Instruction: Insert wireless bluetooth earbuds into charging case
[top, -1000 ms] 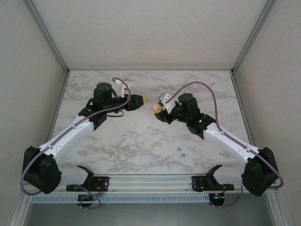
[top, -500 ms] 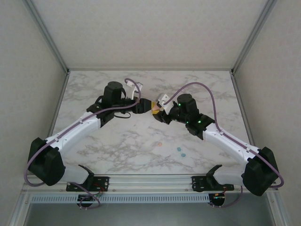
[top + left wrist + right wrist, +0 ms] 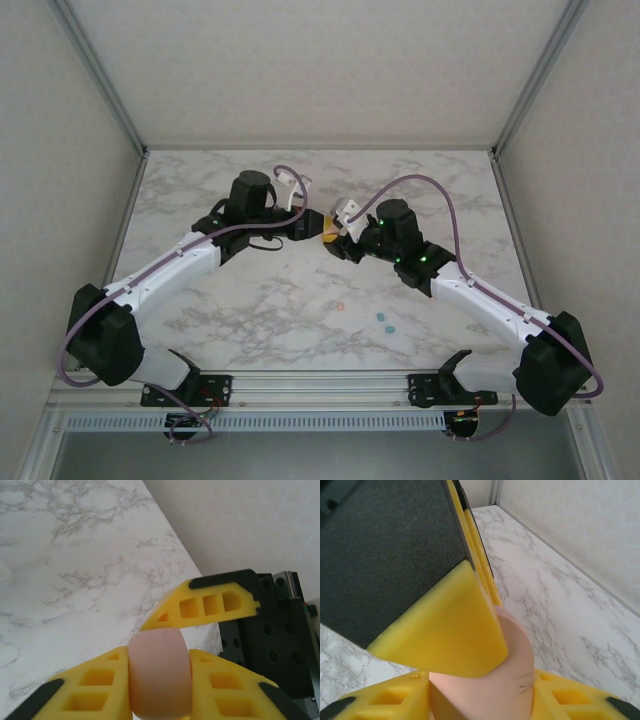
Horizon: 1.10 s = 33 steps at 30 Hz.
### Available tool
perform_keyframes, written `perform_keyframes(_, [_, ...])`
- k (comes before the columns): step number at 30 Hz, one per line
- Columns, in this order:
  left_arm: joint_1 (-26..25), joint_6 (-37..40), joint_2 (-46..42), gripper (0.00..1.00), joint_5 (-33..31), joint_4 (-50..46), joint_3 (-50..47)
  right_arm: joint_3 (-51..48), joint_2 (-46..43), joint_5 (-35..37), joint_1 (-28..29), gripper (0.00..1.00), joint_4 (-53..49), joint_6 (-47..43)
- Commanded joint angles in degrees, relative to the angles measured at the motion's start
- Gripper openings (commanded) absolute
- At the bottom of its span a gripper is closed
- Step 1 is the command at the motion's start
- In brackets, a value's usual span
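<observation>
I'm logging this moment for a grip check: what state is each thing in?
left gripper: jaws shut on the pink case
right gripper: pink case between its jaws, grip unclear
pink case: held between both grippers
pink-orange earbud: loose on the table
teal earbuds: two, loose on the table

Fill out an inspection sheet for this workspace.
Surface: marble table, white with grey veins.
Job's things: pink case between both grippers; one orange earbud and two teal earbuds loose on the table.
Clutter: a whitish, translucent object on the table.
Grippers: left gripper shut on the case; right gripper has the case between its fingers, grip unclear.
Cables: purple cable looped over each arm.
Surroundings: beige walls, metal frame posts.
</observation>
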Motion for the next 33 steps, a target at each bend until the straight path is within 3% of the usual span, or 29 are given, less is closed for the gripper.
perform_keyframes(1, [-0.2, -1.6, -0.4, 0.17, -1.9, 0.5, 1.2, -0.2, -1.2, 0.7, 0.6, 0.54, 3.7, -0.5])
perform_keyframes(7, [3.2, -11.5, -1.9, 0.1, -1.3, 6.5, 0.4, -9.8, -8.2, 8.3, -1.4, 0.74, 22.1, 5.5])
perform_keyframes(8, [4.1, -13.7, -2.2, 0.1, -0.8, 8.1, 0.2, -11.0, -9.3, 8.2, -2.9, 0.85, 24.1, 7.4])
perform_keyframes(14, [6.5, -24.8, -2.5, 0.1, 1.0, 13.5, 1.1, -10.7, -10.2, -3.3, -15.2, 0.85, 28.0, 21.5])
perform_keyframes(16, [6.8, -28.0, -2.4, 0.1, 1.0, 15.3, 1.2, -8.6, -9.7, -6.8, -15.7, 0.85, 25.3, 18.7])
perform_keyframes(18, [7.0, -30.6, -2.4, 0.1, 0.7, 17.2, 1.0, -2.0, -8.2, -14.3, -15.4, 0.85, 12.7, 11.9])
perform_keyframes(20, [7.2, -33.1, -2.2, 0.1, 0.6, 19.2, 0.8, 7.9, -4.2, -13.2, -13.2, 0.79, -4.1, 2.6])
perform_keyframes(22, [7.4, -34.6, -2.2, 0.1, 0.3, 20.1, 0.7, 13.9, -0.6, -9.6, -11.4, 0.77, -14.3, -2.8])
perform_keyframes(24, [7.6, -35.7, -2.2, 0.1, 0.3, 20.9, 0.4, 14.0, 0.3, -8.3, -10.3, 0.76, -13.7, -7.3])
perform_keyframes(28, [7.7, -36.8, -2.2, 0.11, 0.7, 22.4, 0.4, 6.8, -1.4, -11.2, -10.2, 0.76, 2.8, -9.8])
perform_keyframes(33, [7.8, -36.8, -2.0, 0.12, 2.2, 23.2, 0.8, 7.9, 1.6, -18.3, -10.6, 0.69, 6.8, -10.6])
